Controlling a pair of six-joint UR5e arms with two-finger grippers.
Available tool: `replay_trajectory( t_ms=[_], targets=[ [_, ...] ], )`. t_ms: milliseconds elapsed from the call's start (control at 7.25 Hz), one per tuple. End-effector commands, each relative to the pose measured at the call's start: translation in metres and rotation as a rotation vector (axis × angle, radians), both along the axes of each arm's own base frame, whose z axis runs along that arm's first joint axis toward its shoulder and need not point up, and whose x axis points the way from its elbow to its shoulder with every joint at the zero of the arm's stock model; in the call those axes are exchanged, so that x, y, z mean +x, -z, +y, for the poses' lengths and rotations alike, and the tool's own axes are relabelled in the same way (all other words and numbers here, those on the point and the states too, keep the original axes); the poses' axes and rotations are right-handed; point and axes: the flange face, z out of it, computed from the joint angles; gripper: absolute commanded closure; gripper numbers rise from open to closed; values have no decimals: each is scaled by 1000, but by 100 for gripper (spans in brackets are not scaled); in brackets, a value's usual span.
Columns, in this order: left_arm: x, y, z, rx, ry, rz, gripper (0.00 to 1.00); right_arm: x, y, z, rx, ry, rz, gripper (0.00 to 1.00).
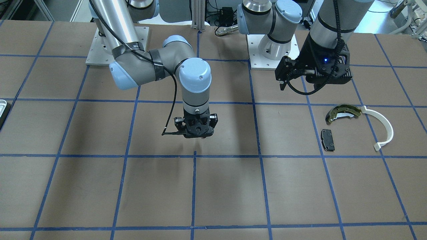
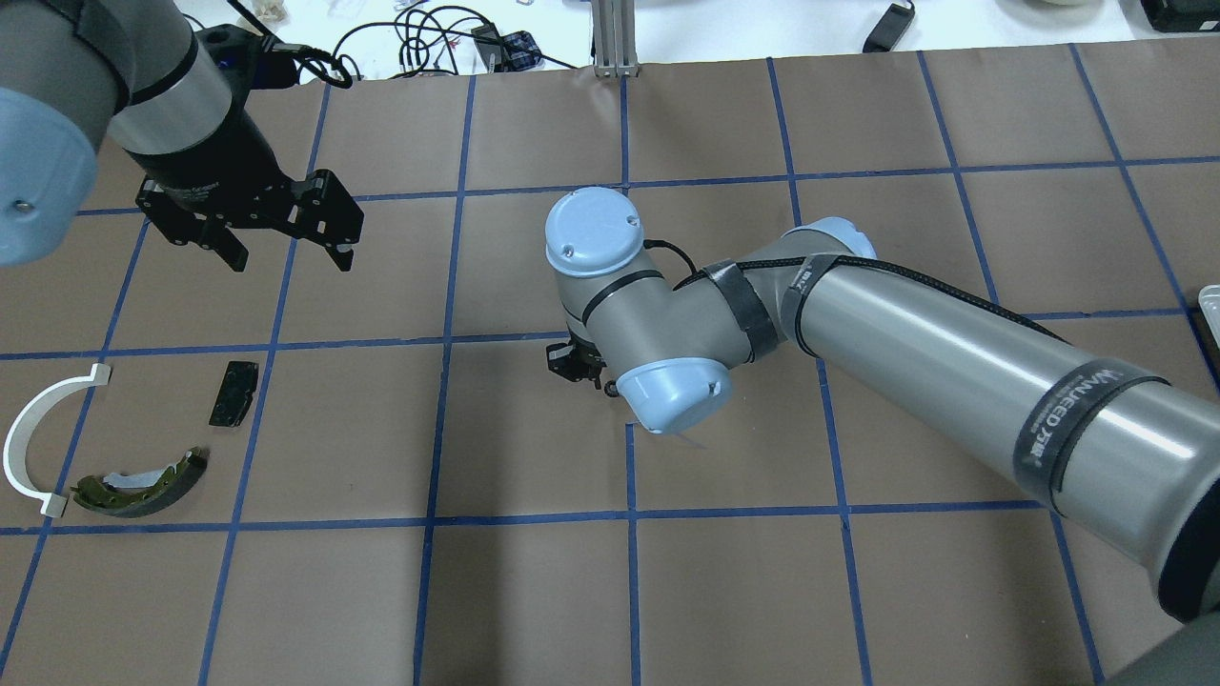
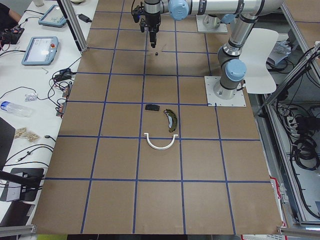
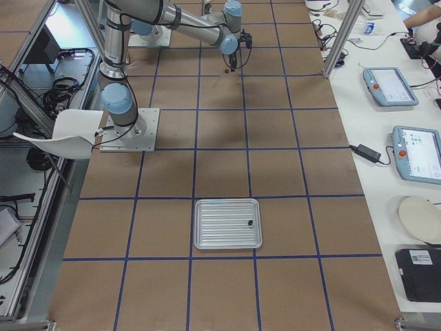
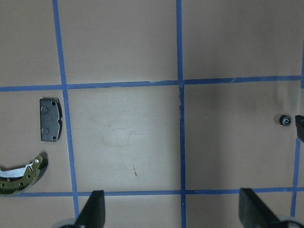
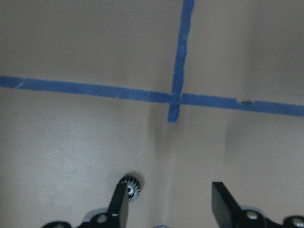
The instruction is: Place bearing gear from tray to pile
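Observation:
A small black bearing gear (image 6: 130, 185) lies on the brown table under my right gripper (image 6: 171, 204). That gripper is open, and the gear shows beside one fingertip, not between the fingers. The gear also shows in the left wrist view (image 5: 285, 120). My right gripper (image 1: 196, 133) hangs over the table's middle. The pile holds an olive-gold brake shoe (image 1: 343, 112), a black brake pad (image 1: 328, 139) and a white half-ring (image 1: 382, 128). My left gripper (image 2: 286, 255) is open and empty, raised just beyond the pile. The tray (image 4: 227, 223) lies far off on my right side.
A small dark object (image 4: 249, 223) lies in the tray. Blue tape lines (image 1: 194, 186) grid the brown table. The arm bases (image 1: 273, 50) stand at the robot's edge. Tablets and cables lie on the white bench (image 4: 393, 110) past the far edge.

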Motion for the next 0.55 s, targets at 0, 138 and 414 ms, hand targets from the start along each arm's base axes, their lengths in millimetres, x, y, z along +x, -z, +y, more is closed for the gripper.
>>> replay_trajectory(
  t_ms=[0,138,414],
  targets=[
    [3,9,-8,15,-21,7,0,-125,-61,-39,13,-25,11,0],
    [-7,24,-8,38,-43,63,0,-197,-88,-44,25,-15,29,0],
    [-28,59,-20,-4,-128,78,0,-351,-97,-56,44,101,54,0]
  ],
)
